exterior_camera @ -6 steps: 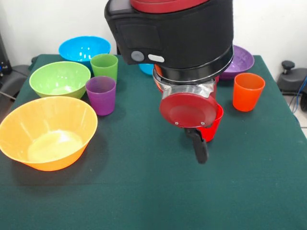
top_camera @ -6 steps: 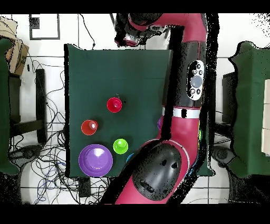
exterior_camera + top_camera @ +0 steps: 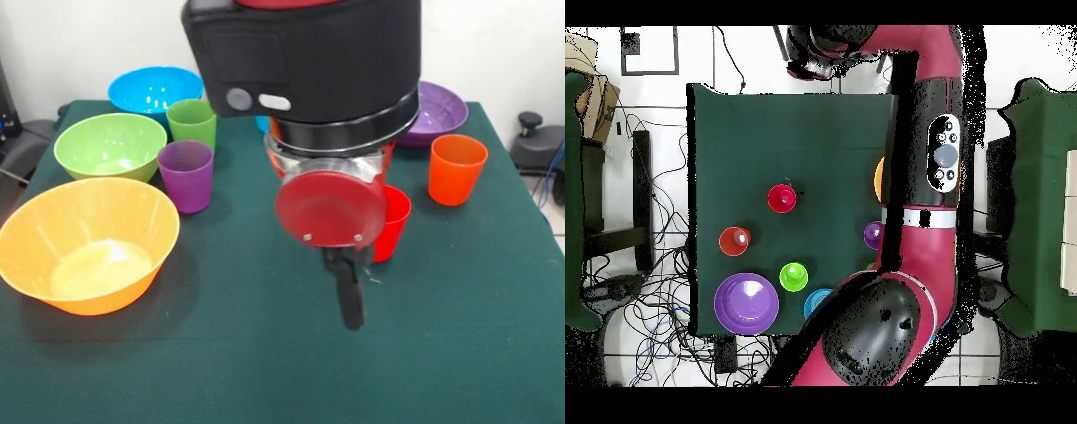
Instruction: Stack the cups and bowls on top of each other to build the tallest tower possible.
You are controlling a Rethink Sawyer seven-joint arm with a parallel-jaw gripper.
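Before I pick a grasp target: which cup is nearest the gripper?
The red cup, just behind the gripper; the orange cup, purple cup and green cup stand farther off.

Arm: the red and black arm (image 3: pixel 305 66) fills the upper centre of the front view, reaching down over the table.
Wrist: a round red disc faces the camera.
Gripper: the gripper (image 3: pixel 351 296) hangs below the disc, dark fingers pointing down and open, one hiding the other in the front view.
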